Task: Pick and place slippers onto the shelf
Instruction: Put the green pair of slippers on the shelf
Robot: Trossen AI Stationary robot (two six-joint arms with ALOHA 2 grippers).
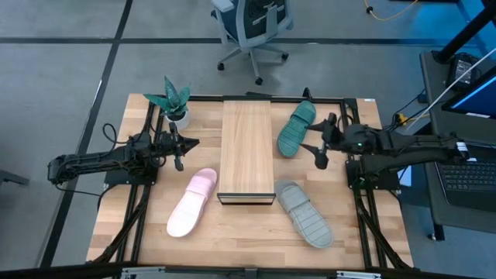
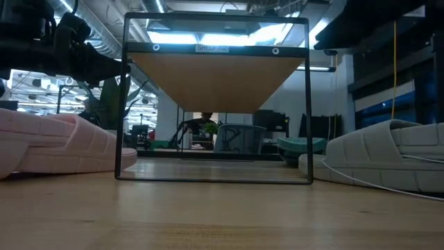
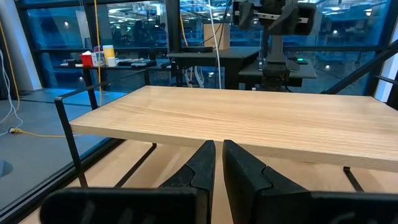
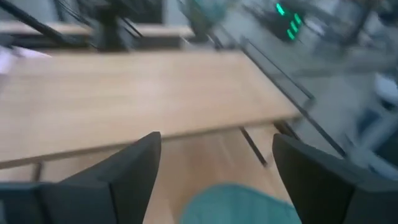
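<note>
The shelf (image 1: 246, 151), a light-wood board raised on a thin black frame, stands at the table's middle. Left of its near end lies the pink slipper (image 1: 192, 203), sole down on the table. The grey slipper (image 1: 304, 213) lies at the near right and the teal slipper (image 1: 296, 129) at the far right, beside the shelf. My left gripper (image 3: 217, 168) is shut and empty, level with the shelf's left side (image 3: 249, 118). My right gripper (image 4: 214, 168) is open and empty, raised above the teal slipper (image 4: 236, 205) and facing the shelf's right side.
A small potted plant (image 1: 174, 101) stands at the table's far left, close to my left arm. Black frame rails (image 1: 139, 217) run along the table's left and right sides. An office chair (image 1: 252, 31) stands on the floor beyond the far edge.
</note>
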